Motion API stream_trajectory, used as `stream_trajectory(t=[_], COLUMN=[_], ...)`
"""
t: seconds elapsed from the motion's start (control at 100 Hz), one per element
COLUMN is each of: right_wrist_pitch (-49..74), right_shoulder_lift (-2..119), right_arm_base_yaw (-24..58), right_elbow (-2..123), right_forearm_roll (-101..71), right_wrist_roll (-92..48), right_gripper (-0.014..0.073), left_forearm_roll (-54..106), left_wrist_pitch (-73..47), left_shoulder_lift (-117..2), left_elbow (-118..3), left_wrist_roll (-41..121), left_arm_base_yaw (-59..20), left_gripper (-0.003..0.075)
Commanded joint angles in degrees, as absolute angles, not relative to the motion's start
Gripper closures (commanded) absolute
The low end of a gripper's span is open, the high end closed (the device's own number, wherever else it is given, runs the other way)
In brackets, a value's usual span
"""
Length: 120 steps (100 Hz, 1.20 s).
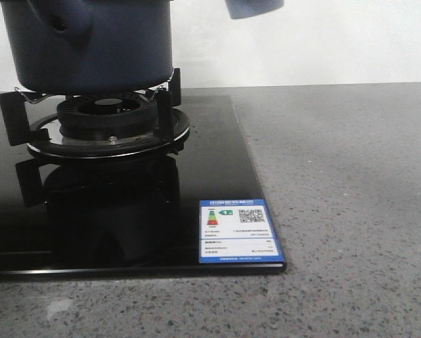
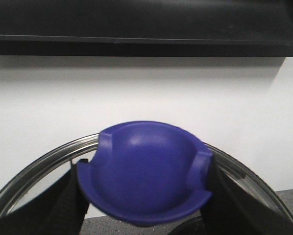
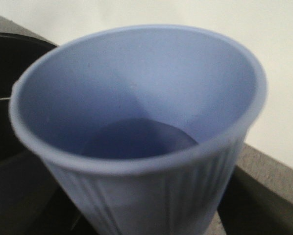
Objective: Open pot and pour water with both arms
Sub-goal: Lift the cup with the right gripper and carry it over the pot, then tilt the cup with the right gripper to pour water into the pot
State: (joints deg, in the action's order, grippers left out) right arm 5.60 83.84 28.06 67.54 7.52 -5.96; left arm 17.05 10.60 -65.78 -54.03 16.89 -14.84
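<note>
The dark navy pot (image 1: 91,46) stands on the gas burner (image 1: 105,120) at the far left of the front view; its top is cut off there. My left gripper (image 2: 144,196) is shut on the blue knob (image 2: 146,171) of a glass lid with a steel rim (image 2: 34,169), held up in front of the white wall, with black fingers (image 2: 63,205) on both sides of the knob. My right gripper (image 3: 146,220) holds the pale blue ribbed cup (image 3: 136,127), which fills much of its view, with the dark fingers blurred low on both sides. The cup's base (image 1: 253,7) shows high up, right of the pot.
The black glass hob (image 1: 217,176) carries a blue energy label (image 1: 239,231) at its front right corner. Grey speckled countertop (image 1: 351,183) lies to the right and in front. A white wall stands behind. A dark pot rim (image 3: 4,73) shows beside the cup.
</note>
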Motion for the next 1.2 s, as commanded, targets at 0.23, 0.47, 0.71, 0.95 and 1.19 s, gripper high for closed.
stream_trajectory(t=[0.23, 0.47, 0.71, 0.95, 1.19], right_wrist_pitch=[15.19, 19.98, 20.68, 17.95, 15.11], right_shoulder_lift=[87.97, 91.63, 94.17, 95.55, 96.29], right_arm_base_yaw=[32.61, 35.63, 37.24, 37.51, 37.51], right_elbow=[84.12, 90.65, 91.14, 91.14, 91.14], right_forearm_roll=[22.47, 33.44, 44.56, 58.87, 68.43], right_wrist_roll=[-6.23, -6.23, -6.23, -6.23, -6.23], right_gripper=[0.0254, 0.0254, 0.0254, 0.0254, 0.0254], left_forearm_roll=[16.81, 16.81, 16.81, 16.81, 16.81], left_wrist_pitch=[18.0, 17.97, 17.97, 17.97, 17.97], left_shoulder_lift=[-64.05, -64.05, -64.05, -64.05, -64.05], left_elbow=[-56.16, -56.16, -56.16, -56.16, -56.16], left_wrist_roll=[16.65, 16.65, 16.65, 16.65, 16.65], left_arm_base_yaw=[-14.75, -14.75, -14.75, -14.75, -14.75], left_gripper=[0.0332, 0.0332, 0.0332, 0.0332, 0.0332])
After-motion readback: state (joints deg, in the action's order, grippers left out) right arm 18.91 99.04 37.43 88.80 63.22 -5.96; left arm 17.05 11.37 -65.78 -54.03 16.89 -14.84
